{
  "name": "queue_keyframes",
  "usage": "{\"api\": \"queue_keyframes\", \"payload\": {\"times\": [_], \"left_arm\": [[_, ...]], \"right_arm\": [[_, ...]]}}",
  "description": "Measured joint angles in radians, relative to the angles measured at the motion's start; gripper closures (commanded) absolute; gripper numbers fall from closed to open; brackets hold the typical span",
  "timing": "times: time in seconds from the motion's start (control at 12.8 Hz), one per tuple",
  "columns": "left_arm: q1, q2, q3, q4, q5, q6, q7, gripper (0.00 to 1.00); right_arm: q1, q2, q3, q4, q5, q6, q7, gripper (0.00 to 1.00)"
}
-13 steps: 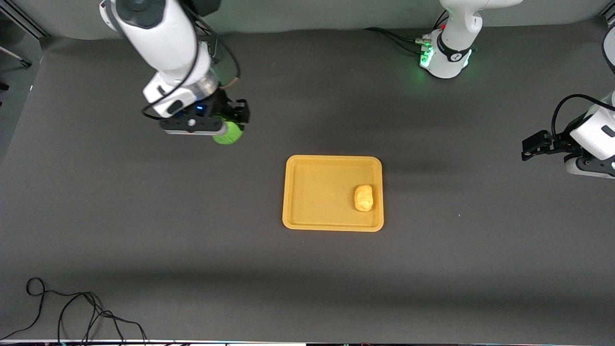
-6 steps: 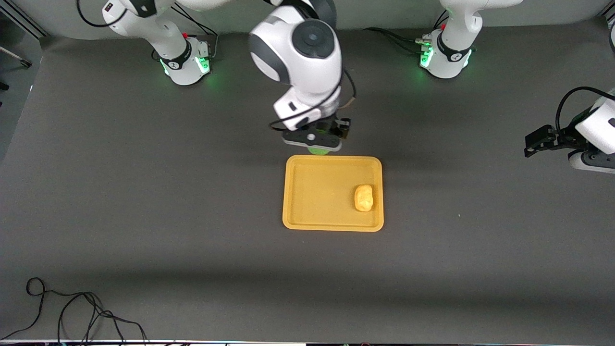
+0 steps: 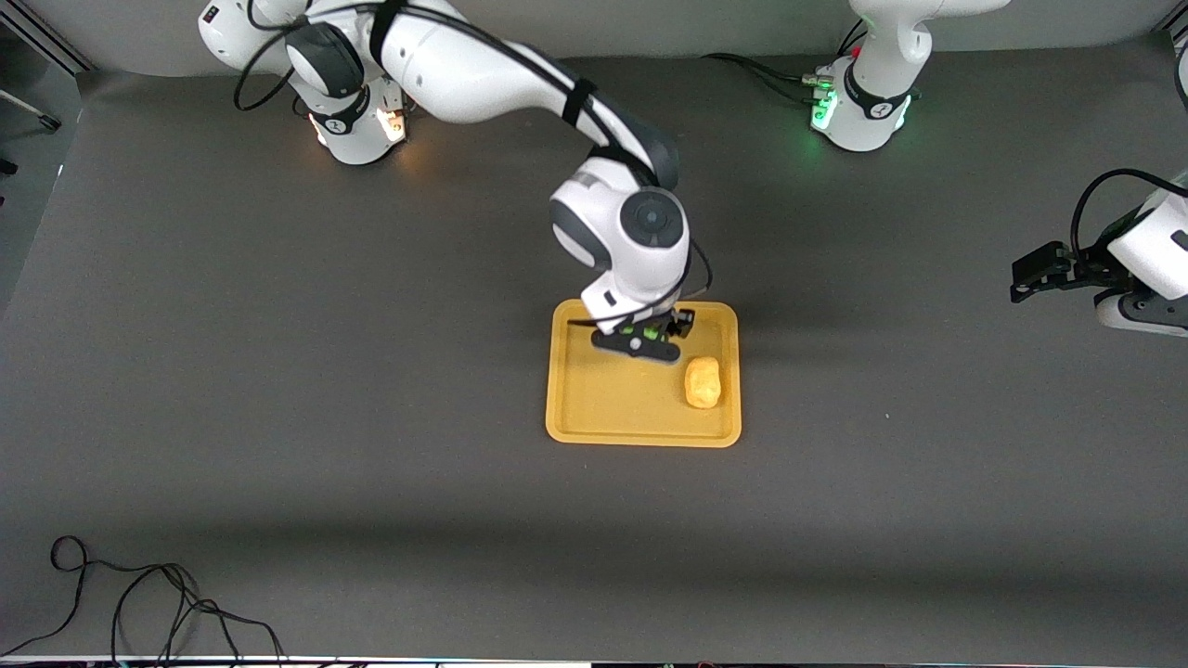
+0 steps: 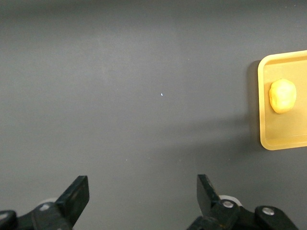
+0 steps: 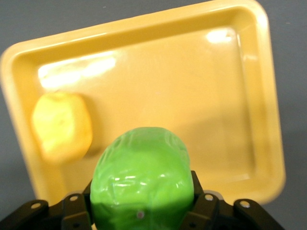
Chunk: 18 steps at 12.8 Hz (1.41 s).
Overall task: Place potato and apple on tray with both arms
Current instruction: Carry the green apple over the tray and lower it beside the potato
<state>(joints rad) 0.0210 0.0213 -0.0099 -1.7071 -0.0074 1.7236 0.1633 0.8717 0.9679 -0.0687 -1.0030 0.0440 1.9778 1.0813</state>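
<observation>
The yellow-orange tray lies mid-table. The potato rests in it at the end toward the left arm. It also shows in the right wrist view and the left wrist view. My right gripper is over the tray, shut on the green apple, of which only a sliver shows in the front view. My left gripper is open and empty, up over bare table at the left arm's end, apart from the tray.
A black cable lies coiled on the table at the corner nearest the front camera, toward the right arm's end. The tray's floor beside the potato is bare.
My right gripper has carried the apple from the right arm's end of the table across to above the tray and has come lower. The left arm has barely moved.
</observation>
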Motion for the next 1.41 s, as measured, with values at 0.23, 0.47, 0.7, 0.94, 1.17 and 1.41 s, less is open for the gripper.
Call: {"api": "queue_keyframes", "payload": {"times": [0.23, 0.47, 0.7, 0.94, 1.17, 1.41], "left_arm": [[-0.001, 0.007, -0.002, 0.0, 0.0, 0.0, 0.0, 0.0], [-0.002, 0.009, -0.004, 0.0, 0.0, 0.0, 0.0, 0.0], [-0.002, 0.009, -0.006, 0.0, -0.001, 0.0, 0.0, 0.0], [-0.003, 0.009, -0.007, 0.0, -0.001, 0.0, 0.0, 0.0], [-0.003, 0.009, -0.007, 0.001, -0.001, 0.0, 0.0, 0.0], [-0.003, 0.009, -0.008, 0.001, -0.001, 0.0, 0.0, 0.0]], "right_arm": [[-0.023, 0.045, -0.003, -0.059, -0.014, 0.131, 0.0, 0.54], [-0.02, 0.073, -0.003, -0.076, -0.017, 0.183, 0.0, 0.09], [-0.021, 0.077, -0.004, -0.077, -0.026, 0.189, 0.0, 0.0], [-0.026, 0.046, -0.006, -0.051, -0.03, 0.142, 0.0, 0.0], [-0.026, -0.096, -0.007, -0.003, -0.03, -0.064, 0.0, 0.0], [-0.032, -0.284, -0.01, 0.004, -0.03, -0.263, -0.009, 0.0]]}}
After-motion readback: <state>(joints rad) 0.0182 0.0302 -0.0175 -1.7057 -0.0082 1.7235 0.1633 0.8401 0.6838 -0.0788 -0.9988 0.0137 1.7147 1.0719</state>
